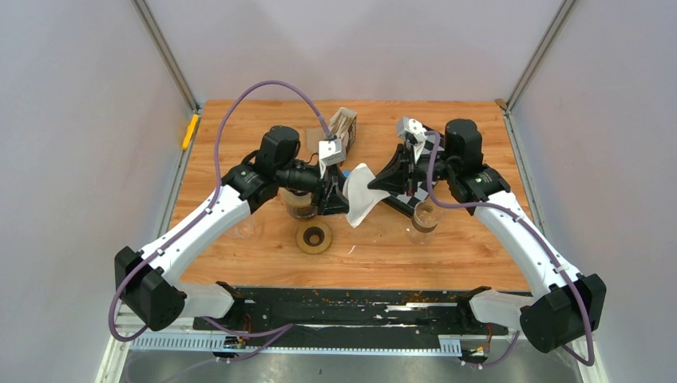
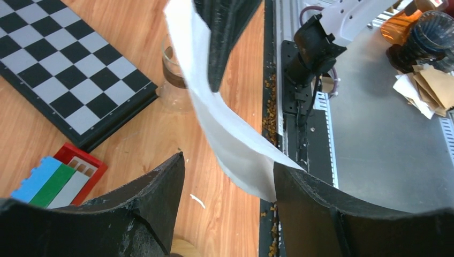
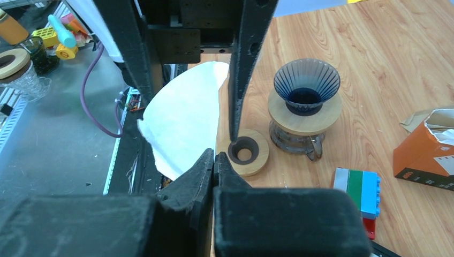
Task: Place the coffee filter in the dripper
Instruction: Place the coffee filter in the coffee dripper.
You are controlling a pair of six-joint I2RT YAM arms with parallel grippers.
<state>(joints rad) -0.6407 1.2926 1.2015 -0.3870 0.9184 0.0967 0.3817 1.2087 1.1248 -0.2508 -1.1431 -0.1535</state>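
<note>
No text, label, brand or number is readable in any view. The orange carton (image 3: 425,152) near the table's far edge has white print on its side, too blurred and cut off to read. The block toy (image 3: 357,193) has plain colour stripes and no lettering.
</note>
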